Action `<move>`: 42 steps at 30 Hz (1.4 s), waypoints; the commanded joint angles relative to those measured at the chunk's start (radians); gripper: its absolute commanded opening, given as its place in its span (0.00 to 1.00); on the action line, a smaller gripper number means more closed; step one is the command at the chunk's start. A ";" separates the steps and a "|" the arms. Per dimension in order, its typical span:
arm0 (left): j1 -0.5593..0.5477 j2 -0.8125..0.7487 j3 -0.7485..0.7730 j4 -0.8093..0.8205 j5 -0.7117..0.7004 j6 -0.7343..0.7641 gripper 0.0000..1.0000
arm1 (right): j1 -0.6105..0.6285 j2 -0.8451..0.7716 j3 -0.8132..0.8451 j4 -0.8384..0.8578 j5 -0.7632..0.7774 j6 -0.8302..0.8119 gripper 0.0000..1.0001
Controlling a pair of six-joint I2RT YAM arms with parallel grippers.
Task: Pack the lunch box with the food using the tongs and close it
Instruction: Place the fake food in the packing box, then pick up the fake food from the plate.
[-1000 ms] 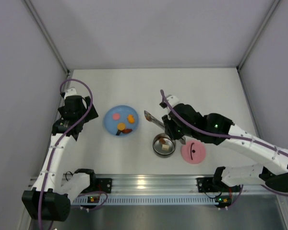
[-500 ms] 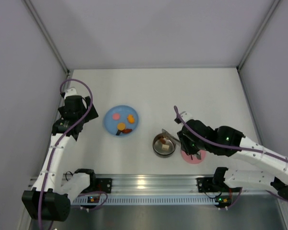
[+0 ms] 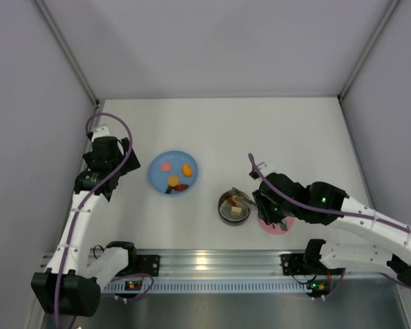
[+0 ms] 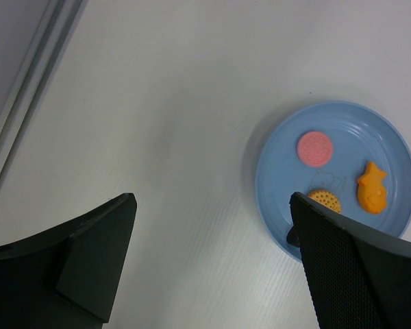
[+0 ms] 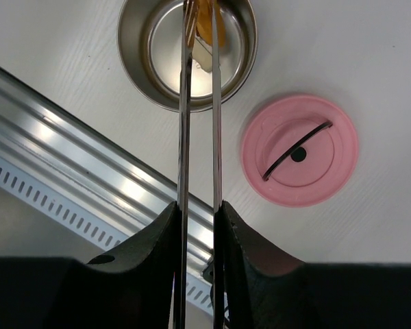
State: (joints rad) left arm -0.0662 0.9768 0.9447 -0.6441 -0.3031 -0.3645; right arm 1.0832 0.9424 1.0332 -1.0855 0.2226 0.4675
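step: packing, a drop-off into the lunch box (image 5: 157, 68); closing comes later
right fingers (image 5: 166, 226): clamped narrow on the tongs (image 5: 183, 137), one finger on each arm of the V
tongs: point away from the wrist, tips inside the lunch box rim, arms nearly parallel
load: orange piece (image 5: 204, 24) sits between the tips; can't tell if it's pinched or already resting in the box
in box: white piece (image 5: 204, 56) on the bottom just beside the tips
lunch box location: on the surface (image 4: 157, 103) near the front rail, between the blue plate (image 4: 349, 130) and the lid (image 5: 329, 164)
lid: flat on the surface just right of the box, handle up, not touching it
left fingers (image 4: 89, 253): spread wide, empty, hovering beside the blue plate
left to pack: pink round piece (image 4: 314, 148), orange fish (image 4: 372, 186), round cookie (image 4: 324, 200), plus a dark bit partly hidden by the left finger
next move, my read: ease the squeeze so the orange piece drops, lift the tips clear of the rim, swing back to the plate
watch: tips are close to the box wall, so lift straight up before moving sideways
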 commanded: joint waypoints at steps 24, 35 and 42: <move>-0.003 -0.021 0.029 0.034 0.005 0.010 0.99 | -0.011 0.131 0.195 0.157 -0.015 -0.047 0.33; -0.006 -0.016 0.026 0.035 -0.002 0.010 0.99 | -0.012 0.566 0.471 0.295 0.012 -0.139 0.37; -0.011 -0.013 0.026 0.035 -0.005 0.010 0.99 | -0.019 0.723 0.565 0.317 0.031 -0.150 0.45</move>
State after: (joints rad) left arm -0.0719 0.9707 0.9447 -0.6437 -0.3035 -0.3641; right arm 1.0817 1.6512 1.5360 -0.8398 0.2276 0.3355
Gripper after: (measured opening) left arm 0.991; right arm 0.446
